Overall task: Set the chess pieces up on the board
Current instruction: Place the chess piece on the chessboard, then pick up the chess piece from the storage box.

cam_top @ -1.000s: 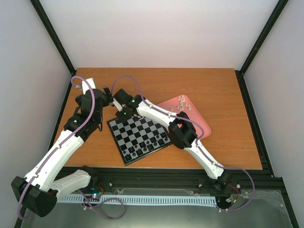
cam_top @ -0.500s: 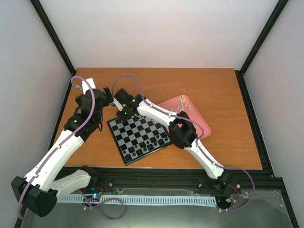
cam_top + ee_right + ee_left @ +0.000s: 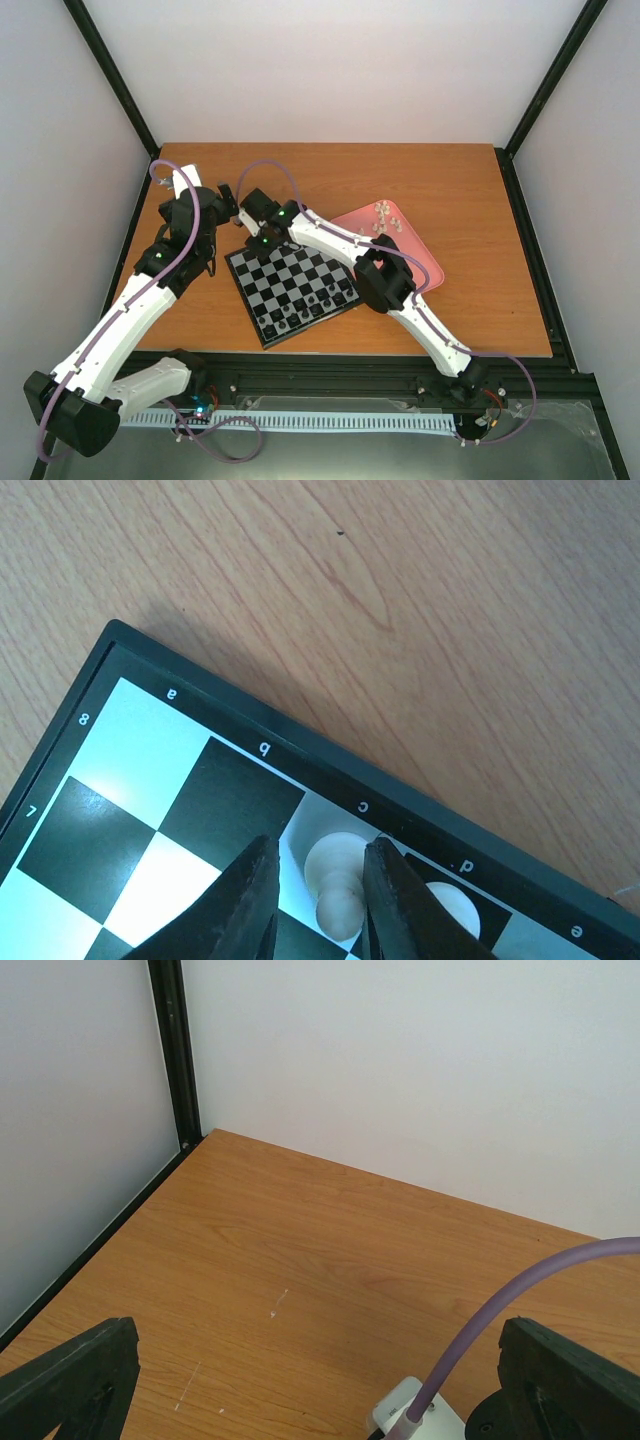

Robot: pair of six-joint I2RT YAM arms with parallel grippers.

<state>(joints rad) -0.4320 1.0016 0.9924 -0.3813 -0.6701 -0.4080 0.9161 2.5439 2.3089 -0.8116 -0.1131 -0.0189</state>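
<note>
Bright, even, diffuse light fills every view, and shadows on the table (image 3: 470, 200) are faint and soft-edged. In the right wrist view, glare whitens the pale squares of the board (image 3: 200, 712) at near left.

Two cream chess pieces (image 3: 338, 878) sit on the board (image 3: 225, 800), edge row.

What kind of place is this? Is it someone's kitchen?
Probably not: it looks like a robot testing booth. Plain white walls and black frame posts box in a wooden table. A left arm and a right arm are bolted at its near edge, over a chessboard.
</note>
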